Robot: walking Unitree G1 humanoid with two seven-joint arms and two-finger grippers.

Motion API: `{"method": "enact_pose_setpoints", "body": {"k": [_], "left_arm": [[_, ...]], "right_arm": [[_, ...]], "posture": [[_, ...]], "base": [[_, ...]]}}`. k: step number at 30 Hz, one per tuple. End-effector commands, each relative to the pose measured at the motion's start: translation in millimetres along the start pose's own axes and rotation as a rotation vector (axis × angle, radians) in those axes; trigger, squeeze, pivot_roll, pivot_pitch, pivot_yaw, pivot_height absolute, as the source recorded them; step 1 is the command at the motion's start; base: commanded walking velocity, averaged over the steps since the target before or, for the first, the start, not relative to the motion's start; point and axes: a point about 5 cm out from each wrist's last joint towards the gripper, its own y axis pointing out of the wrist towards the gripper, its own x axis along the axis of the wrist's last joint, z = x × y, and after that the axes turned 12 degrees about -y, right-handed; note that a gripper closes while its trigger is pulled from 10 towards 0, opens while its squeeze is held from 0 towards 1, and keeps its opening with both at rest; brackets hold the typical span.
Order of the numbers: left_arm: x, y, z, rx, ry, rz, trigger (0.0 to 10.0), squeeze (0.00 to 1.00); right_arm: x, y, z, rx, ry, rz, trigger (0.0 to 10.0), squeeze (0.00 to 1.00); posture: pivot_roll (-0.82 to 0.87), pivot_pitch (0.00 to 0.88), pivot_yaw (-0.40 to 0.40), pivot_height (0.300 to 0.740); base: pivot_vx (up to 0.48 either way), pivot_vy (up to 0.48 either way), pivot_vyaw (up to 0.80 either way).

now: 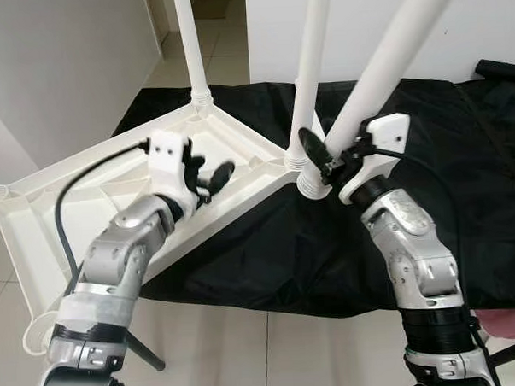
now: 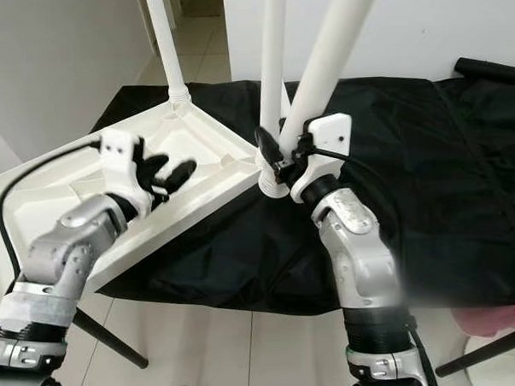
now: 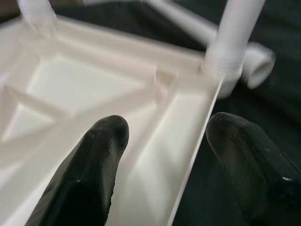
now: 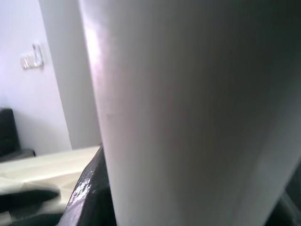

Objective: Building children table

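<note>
The white tabletop (image 1: 95,196) lies upside down on a black cloth (image 1: 461,167). The right gripper (image 1: 329,160) clamps a loose table leg (image 1: 388,55) beside the near corner; the left gripper (image 1: 207,176) hovers spread wide over the edge.

Head stereo pair angled down over one shared upturned tabletop (image 1: 112,195); wrist cameras close along fingers.

No readable text, labels or numbers anywhere.
</note>
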Motion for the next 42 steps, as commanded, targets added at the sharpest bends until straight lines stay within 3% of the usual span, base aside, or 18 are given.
{"method": "enact_pose_setpoints", "body": {"k": [1, 8, 16, 19, 24, 25, 26, 30, 31, 32, 33, 36, 42], "left_arm": [[-16, -0.7, 8.5, 0.049, 0.03, 0.087, 10.0, 0.0], [-31, -0.1, 17.9, 0.088, 0.029, 0.161, 10.0, 0.0], [-44, 2.0, 41.7, 0.223, 0.084, 0.267, 10.0, 0.0], [-44, 3.2, 40.6, 0.204, 0.102, 0.266, 10.0, 0.0], [-48, 2.1, 26.0, 0.054, 0.071, 0.275, 10.0, 0.0], [-49, 1.6, 23.0, 0.021, 0.043, 0.277, 10.0, 0.77], [-50, 1.3, 20.5, -0.002, 0.034, 0.283, 10.0, 1.0], [-50, 1.3, 14.8, -0.038, 0.017, 0.289, 10.0, 1.0], [-48, 0.4, 10.3, -0.068, -0.004, 0.286, 10.0, 0.84], [-48, 0.4, 10.3, -0.068, -0.004, 0.286, 10.0, 0.84], [-45, -0.8, 4.9, -0.106, -0.016, 0.272, 10.0, 0.0], [-43, -5.4, -6.1, -0.186, -0.033, 0.286, 10.0, 0.0], [-51, -5.5, -4.1, -0.152, -0.032, 0.323, 10.0, 0.0]], "right_arm": [[6, -3.1, -1.0, 0.004, 0.025, -0.029, 10.0, 0.0], [11, -8.8, -3.3, -0.002, 0.027, -0.054, 10.0, 0.0], [15, -20.5, -7.2, -0.066, 0.03, -0.056, 10.0, 0.0], [15, -22.9, -8.0, -0.077, 0.036, -0.055, 10.0, 0.0], [17, -26.9, -10.7, -0.098, 0.031, -0.052, 10.0, 0.0], [17, -27.4, -10.6, -0.1, 0.03, -0.051, 10.0, 0.0], [17, -27.9, -10.5, -0.101, 0.029, -0.05, 10.0, 0.0], [17, -29.6, -11.2, -0.112, 0.032, -0.048, 10.0, 0.0], [17, -30.7, -12.2, -0.121, 0.035, -0.045, 10.0, 0.0], [17, -30.7, -12.2, -0.121, 0.035, -0.045, 10.0, 0.0], [16, -31.9, -13.0, -0.129, 0.033, -0.041, 10.0, 0.0], [15, -34.8, -14.4, -0.143, 0.033, -0.032, 10.0, 0.0], [15, -35.4, -14.5, -0.148, 0.036, -0.028, 10.0, 0.0]], "posture": [[-0.02, 0.034, 0.074, 0.74], [-0.03, 0.036, 0.101, 0.74], [-0.06, 0.043, 0.141, 0.74], [-0.06, 0.043, 0.143, 0.74], [-0.07, 0.041, 0.155, 0.74], [-0.07, 0.04, 0.157, 0.74], [-0.07, 0.04, 0.157, 0.74], [-0.07, 0.043, 0.159, 0.74], [-0.07, 0.043, 0.159, 0.74], [-0.07, 0.043, 0.159, 0.74], [-0.06, 0.048, 0.162, 0.74], [-0.06, 0.051, 0.162, 0.74], [-0.06, 0.052, 0.159, 0.74]], "base": [[0.0, 0.0, 0.0], [0.0, 0.0, 0.0], [0.0, 0.0, 0.0], [0.0, 0.0, 0.0], [0.0, 0.0, 0.0], [0.0, 0.0, 0.0], [0.0, 0.0, 0.0], [0.0, 0.0, 0.0], [0.0, 0.0, 0.0], [0.0, 0.0, 0.0], [0.0, 0.0, 0.0], [0.0, 0.0, 0.0], [0.0, 0.0, 0.0]]}}
